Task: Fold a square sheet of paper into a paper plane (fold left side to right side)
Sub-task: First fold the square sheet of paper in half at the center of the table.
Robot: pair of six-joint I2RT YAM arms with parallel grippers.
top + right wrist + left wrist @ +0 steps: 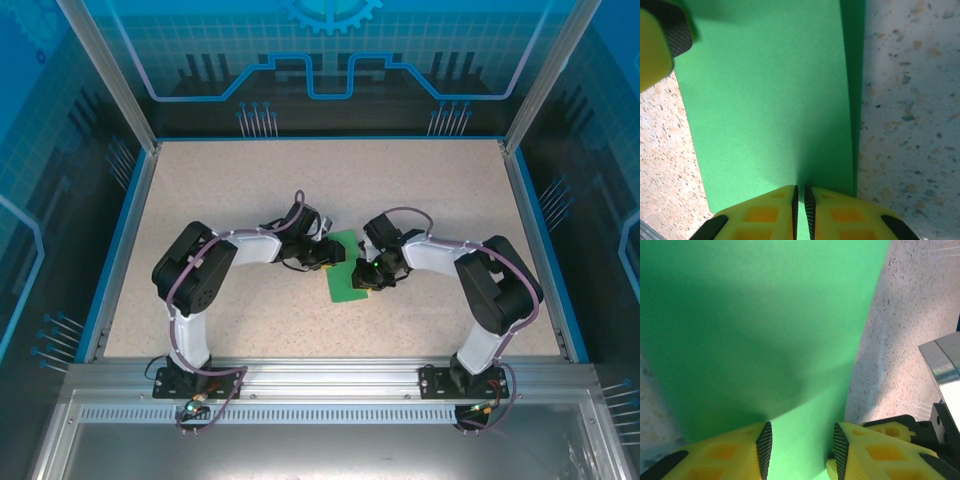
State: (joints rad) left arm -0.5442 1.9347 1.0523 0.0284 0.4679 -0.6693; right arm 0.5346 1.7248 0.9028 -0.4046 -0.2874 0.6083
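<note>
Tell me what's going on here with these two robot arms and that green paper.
Both arms are working on a green sheet of paper in the middle of the speckled table. The right gripper has its jaws nearly shut, apparently pinching the sheet's edge, and one layer seems folded over another along one side. The left gripper is open, its fingers straddling the sheet, which bows up in front of it. It looks partway through a fold, not yet a plane.

Table (pixel 250 190): flat, sandy top with tiny dark specks, blue rim round sides. Green paper (pixel 342 288) lies on it near middle, a bit toward near edge. Paper bent over itself; lower layer peeks out along one edge.
</note>
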